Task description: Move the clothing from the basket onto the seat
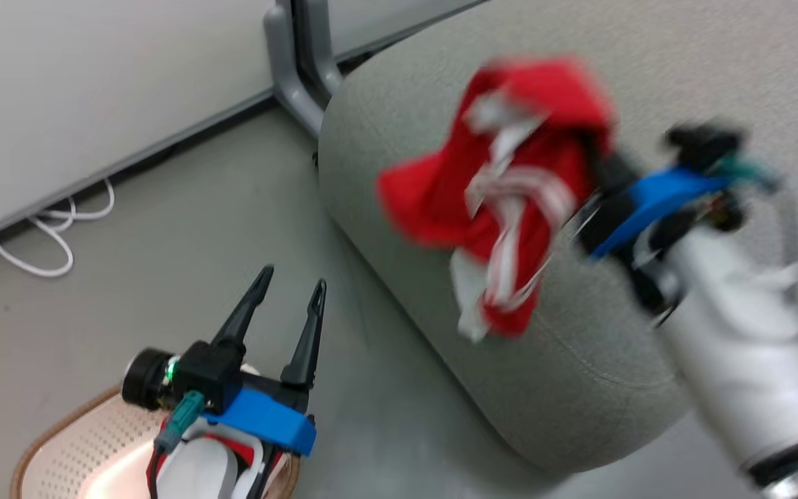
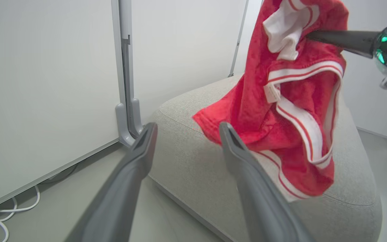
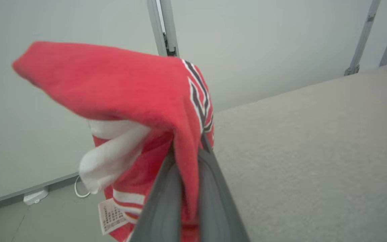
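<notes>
Soft, matt red cloth for the clothing [image 1: 510, 173], with a slightly fuzzy nap; smoother white knit for the stripes, and a thin printed label [image 3: 112, 215], paper-like. Grey woven fabric on the seat [image 1: 399, 277], matt and finely rough, with a stitched seam. Cream perforated plastic for the basket [image 1: 73, 450], with a brown woven-look rim. Dark, smooth, half-matt plastic for the fingers [image 2: 136, 161] of the left gripper [image 2: 188, 127]; glossy plastic for the blue mount [image 1: 267, 419]. Smooth grey floor [image 1: 163, 242], faintly shiny. White rubbery cable [image 1: 52, 234].
</notes>
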### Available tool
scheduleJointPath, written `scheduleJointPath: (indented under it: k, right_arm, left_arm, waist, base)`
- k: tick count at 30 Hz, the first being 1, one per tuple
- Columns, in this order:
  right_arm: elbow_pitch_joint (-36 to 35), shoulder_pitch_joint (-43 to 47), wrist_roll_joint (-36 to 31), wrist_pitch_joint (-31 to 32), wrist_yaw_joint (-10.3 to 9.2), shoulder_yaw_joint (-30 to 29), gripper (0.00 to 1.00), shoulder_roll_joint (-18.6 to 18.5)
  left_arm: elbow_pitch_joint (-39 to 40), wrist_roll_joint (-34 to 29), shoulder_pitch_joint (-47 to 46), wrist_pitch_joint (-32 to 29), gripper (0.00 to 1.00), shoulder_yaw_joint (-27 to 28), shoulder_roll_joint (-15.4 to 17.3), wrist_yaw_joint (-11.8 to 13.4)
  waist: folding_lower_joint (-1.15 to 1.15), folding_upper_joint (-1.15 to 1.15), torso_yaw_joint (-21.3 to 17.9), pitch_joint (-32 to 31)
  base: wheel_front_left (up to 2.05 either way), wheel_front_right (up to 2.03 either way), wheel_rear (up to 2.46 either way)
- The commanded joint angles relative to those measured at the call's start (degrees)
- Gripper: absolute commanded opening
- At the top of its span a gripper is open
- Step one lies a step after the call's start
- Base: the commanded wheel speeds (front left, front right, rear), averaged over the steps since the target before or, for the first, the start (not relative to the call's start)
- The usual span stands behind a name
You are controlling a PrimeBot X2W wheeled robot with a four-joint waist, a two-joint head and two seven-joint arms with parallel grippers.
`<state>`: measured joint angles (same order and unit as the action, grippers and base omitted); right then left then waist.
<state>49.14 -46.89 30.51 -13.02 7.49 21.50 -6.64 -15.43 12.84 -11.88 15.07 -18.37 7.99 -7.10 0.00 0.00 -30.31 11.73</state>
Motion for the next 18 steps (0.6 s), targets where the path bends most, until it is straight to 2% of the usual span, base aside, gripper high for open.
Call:
scheduleJointPath:
  k: [1, 6, 11, 14, 18]
  right_arm:
    - [0.4, -3.4, 0.9, 0.6, 0.01, -2.4, 0.0, -2.1]
    - [3.3, -12.8, 1.7, 2.5, 0.01, -10.2, 0.0, -10.5]
    - [6.4, -19.1, 1.0, 0.5, 0.02, -18.1, 0.0, -17.3]
    - [8.6, -19.6, 0.5, -0.6, 0.02, -21.9, 0.0, -19.5]
    - [11.5, -17.8, 0.7, -1.5, 0.01, -25.5, 0.0, -20.4]
  left_arm:
    - [0.6, -0.4, -1.6, 0.2, 1.0, -0.3, 0.6, -0.3]
    - [2.5, -1.5, -5.8, 0.2, 1.0, -2.3, 2.8, -0.5]
    - [5.6, -1.8, -10.4, 0.1, 1.0, -5.4, 5.6, -0.3]
    - [7.6, -1.8, -13.2, -0.1, 1.0, -7.1, 7.2, -0.3]
    - [9.4, -1.6, -16.0, -0.3, 1.0, -9.0, 8.4, -0.4]
  waist:
    - [0.0, 0.0, 2.8, 3.9]
    - [0.0, 0.0, 6.3, 11.8]
    - [0.0, 0.0, 9.9, 20.6]
    - [0.0, 0.0, 12.0, 25.0]
    - [0.0, 0.0, 14.1, 29.1]
  base:
    - [0.0, 0.0, 0.0]
    - [0.0, 0.0, 0.0]
    - [0.0, 0.0, 0.0]
    - [0.0, 0.0, 0.0]
    - [0.0, 0.0, 0.0]
